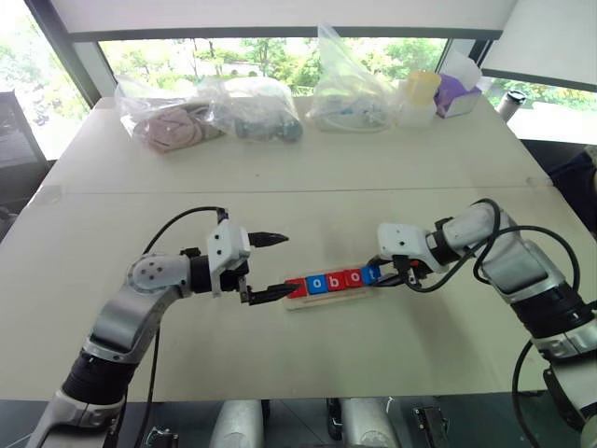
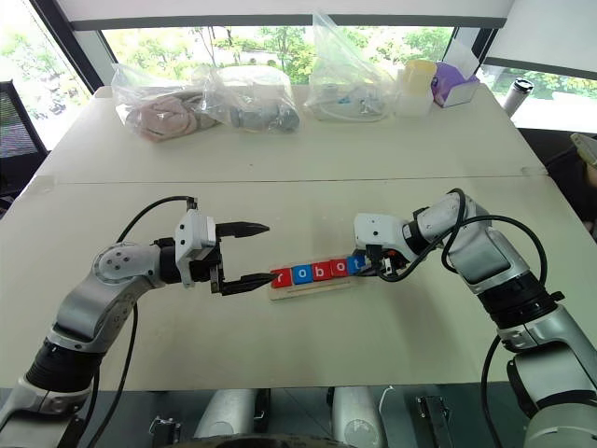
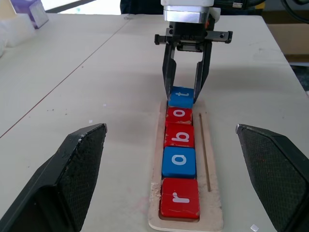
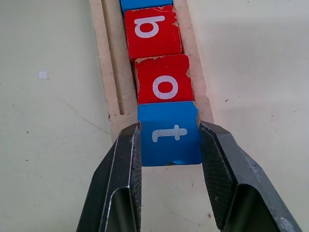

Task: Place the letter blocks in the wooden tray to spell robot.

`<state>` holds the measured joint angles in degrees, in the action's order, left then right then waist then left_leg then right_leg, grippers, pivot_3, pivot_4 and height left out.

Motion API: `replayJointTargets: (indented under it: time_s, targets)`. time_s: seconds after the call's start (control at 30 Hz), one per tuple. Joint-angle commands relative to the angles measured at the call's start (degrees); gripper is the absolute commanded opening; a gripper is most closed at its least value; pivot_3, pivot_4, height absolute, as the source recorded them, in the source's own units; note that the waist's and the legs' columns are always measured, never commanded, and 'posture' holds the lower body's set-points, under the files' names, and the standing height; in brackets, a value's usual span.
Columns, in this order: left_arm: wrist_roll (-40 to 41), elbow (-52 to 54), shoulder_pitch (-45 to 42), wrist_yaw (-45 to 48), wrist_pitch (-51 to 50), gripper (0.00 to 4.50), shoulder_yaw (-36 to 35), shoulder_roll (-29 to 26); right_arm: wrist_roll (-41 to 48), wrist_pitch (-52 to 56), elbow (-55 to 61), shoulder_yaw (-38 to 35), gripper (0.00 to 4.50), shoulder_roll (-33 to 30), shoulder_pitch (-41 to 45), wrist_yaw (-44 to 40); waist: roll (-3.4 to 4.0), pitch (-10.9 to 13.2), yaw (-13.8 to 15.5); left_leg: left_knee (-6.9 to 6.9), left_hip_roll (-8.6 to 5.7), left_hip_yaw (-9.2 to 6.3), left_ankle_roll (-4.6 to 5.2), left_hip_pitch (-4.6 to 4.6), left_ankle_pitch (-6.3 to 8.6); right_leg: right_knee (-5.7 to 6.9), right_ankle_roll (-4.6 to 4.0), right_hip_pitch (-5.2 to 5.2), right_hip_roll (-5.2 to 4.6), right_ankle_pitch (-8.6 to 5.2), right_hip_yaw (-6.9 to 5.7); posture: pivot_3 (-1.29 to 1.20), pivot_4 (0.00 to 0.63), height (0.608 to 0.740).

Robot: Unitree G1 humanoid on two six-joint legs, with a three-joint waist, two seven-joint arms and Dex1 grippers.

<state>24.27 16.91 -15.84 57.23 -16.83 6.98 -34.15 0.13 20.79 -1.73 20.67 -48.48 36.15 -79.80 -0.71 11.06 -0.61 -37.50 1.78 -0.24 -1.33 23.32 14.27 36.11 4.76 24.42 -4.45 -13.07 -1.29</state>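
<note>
- Pale wooden tray [image 3: 211, 159] lies mid-tabletop [image 1: 308, 336] between the two arms, one end toward each tool
- 5 letter blocks in a row in it: red r [image 3: 179, 198], blue o [image 3: 178, 162], red b [image 3: 179, 135], red o [image 3: 179, 114], blue t [image 4: 169, 133]; so 3 red, 2 blue
- r, both o's and b sit inside the rim, edge to edge; t is at the end nearest the right arm, touching the red o, its outer part past the tray end
- right tool [image 4: 169, 159] pinching the t block, one finger on each side face, tips down at the tabletop
- left tool [image 1: 269, 266] spread wide, holding nothing, pointing along the tray from the r end; lower finger [image 1: 270, 293] just beside that end, upper finger above the tabletop
- narrow groove [image 3: 204, 150] runs along one long side of the tray, beside the blocks
- nothing lying between either tool and the tray
- far edge, well apart from the tray: 3 clear plastic bags [image 1: 247, 107], a yellow-lidded container [image 1: 419, 93], a purple box [image 1: 457, 93]; a dark cylinder [image 2: 516, 96] past the corner
- seam line crosses the tabletop between the bags and the tray
</note>
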Motion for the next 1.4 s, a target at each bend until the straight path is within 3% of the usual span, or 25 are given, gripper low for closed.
replayJointTargets:
  time_s: [0.03, 1.4]
  targets:
    - [0.1, 0.5, -0.5, 0.3, 1.3, 4.5, -1.1, 0.0, 0.0, -0.6, 0.3, -1.4, 1.13, -0.5, 0.9, 0.3, 0.0, 0.0, 0.0, 0.0, 0.0, 0.0, 0.0, 0.0, 0.0, 0.0, 0.0, 0.0, 0.0, 0.0, 0.0, 0.0, 0.15, 0.74]
    - [0.3, 2.5, -0.4, -1.2, 0.2, 4.5, -0.5, 0.4, 0.6, 1.8, 1.1, -1.9, 1.13, -0.8, 0.9, 0.0, 0.0, 0.0, 0.0, -0.01, 0.0, 0.0, 0.0, 0.0, 0.0, 0.01, 0.03, 0.0, 0.0, 0.02, 0.0, 0.0, 0.15, 0.74]
